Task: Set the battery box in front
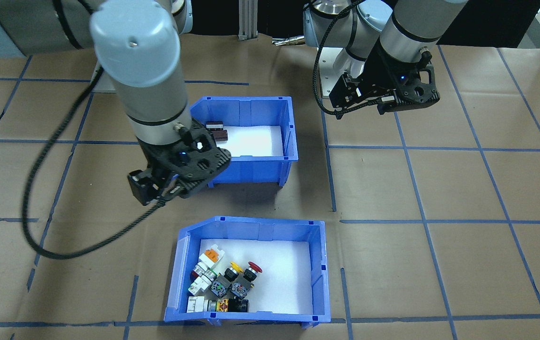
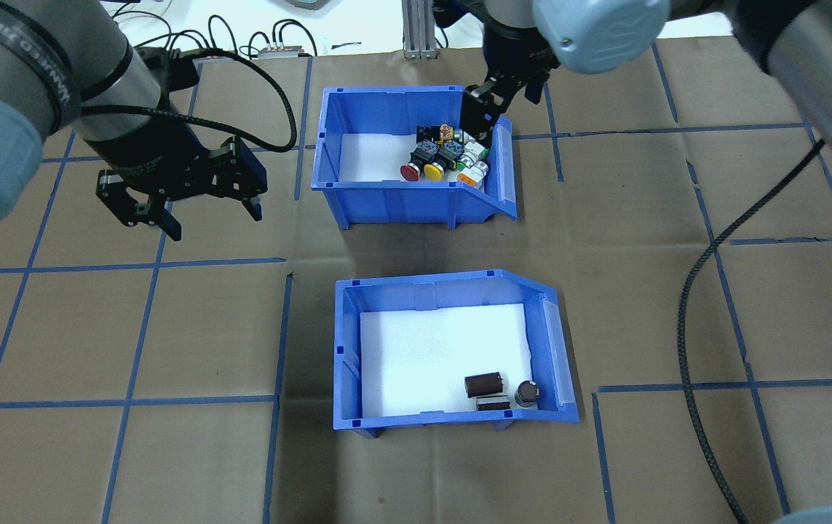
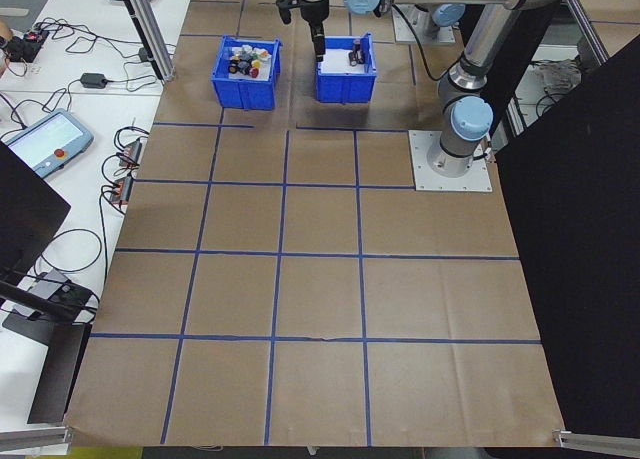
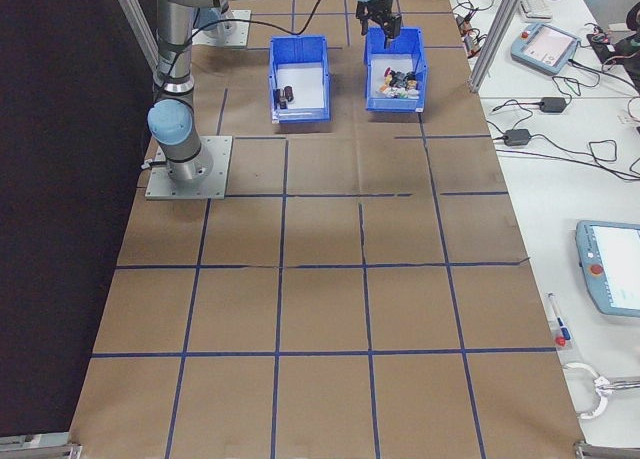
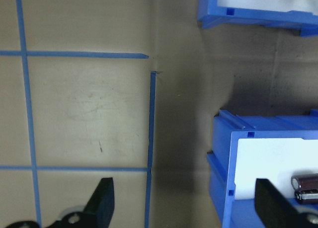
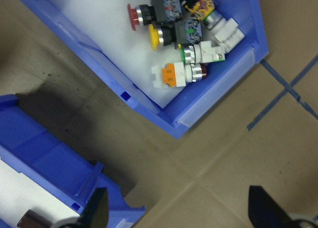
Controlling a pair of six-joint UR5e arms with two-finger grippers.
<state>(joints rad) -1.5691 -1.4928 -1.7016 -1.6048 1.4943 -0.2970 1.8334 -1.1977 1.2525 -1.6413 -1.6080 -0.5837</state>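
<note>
1. Overhead exterior view shows you the battery box (image 2: pixel 452 349) on the table (image 2: pixel 95 451), nearer the robot than the switch bin (image 2: pixel 416 156).
2. Your left pincer (image 2: pixel 204 211) hangs wide open and empty, left of both bins.
3. Your right pincer (image 6: pixel 174 223) is spread open, empty, at the switch bin's corner.

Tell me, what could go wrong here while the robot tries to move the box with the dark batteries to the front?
The switch box looks just like the battery box, and the right pincer hovers at the switch box's corner, so it might take the wrong one. The other box already sits in the front spot, so a swap could knock them together. The loose batteries could roll if their box tips. The left pincer hangs open, off to the side.
</note>
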